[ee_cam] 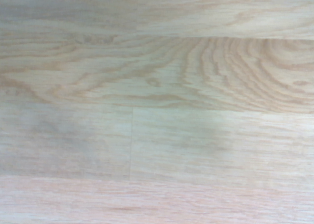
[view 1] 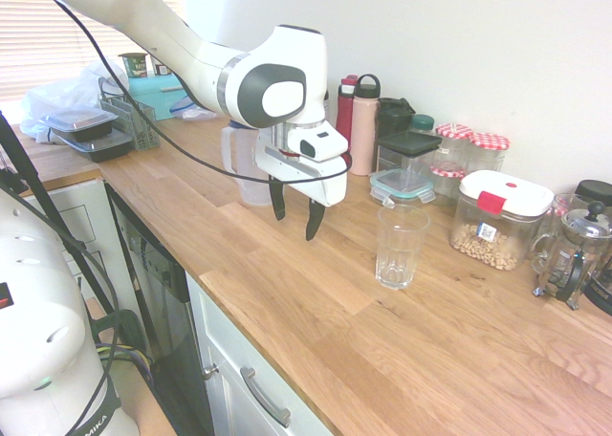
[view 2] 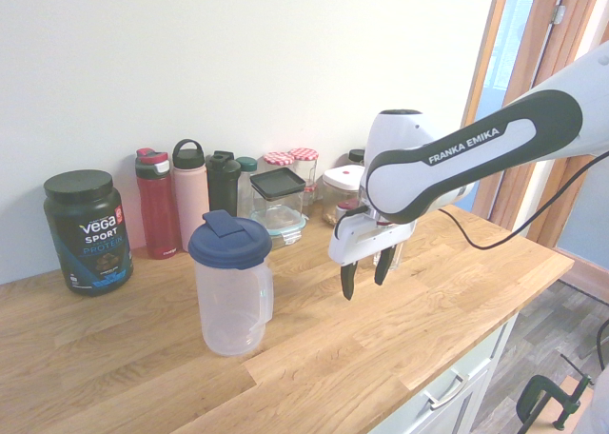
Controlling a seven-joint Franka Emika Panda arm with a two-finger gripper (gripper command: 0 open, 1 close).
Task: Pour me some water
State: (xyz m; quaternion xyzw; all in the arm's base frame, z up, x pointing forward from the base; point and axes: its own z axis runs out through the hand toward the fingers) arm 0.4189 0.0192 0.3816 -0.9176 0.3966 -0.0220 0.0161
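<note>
Pitcher [view 2: 230,286] (blue lid), upright, beside open fingers [view 2: 347,280], apart.

Arm was glossy white w/ rounded shells and dark grey bands at the joints. In the second exterior view, a dark panel along the forearm carried "FRANKA EMIKA" in white caps. Wrist joint had a big dark grey oval cap, seen in first exterior view. Below it sat a white boxy hand [view 1: 295,215] w/ a small dark round lens-like spot on its side and a thin red mark near the top edge. Two fingers [view 1: 315,221] were black, slim, tapering to narrow tips. A thin black cable ran along the arm and looped under the hand body.
</note>
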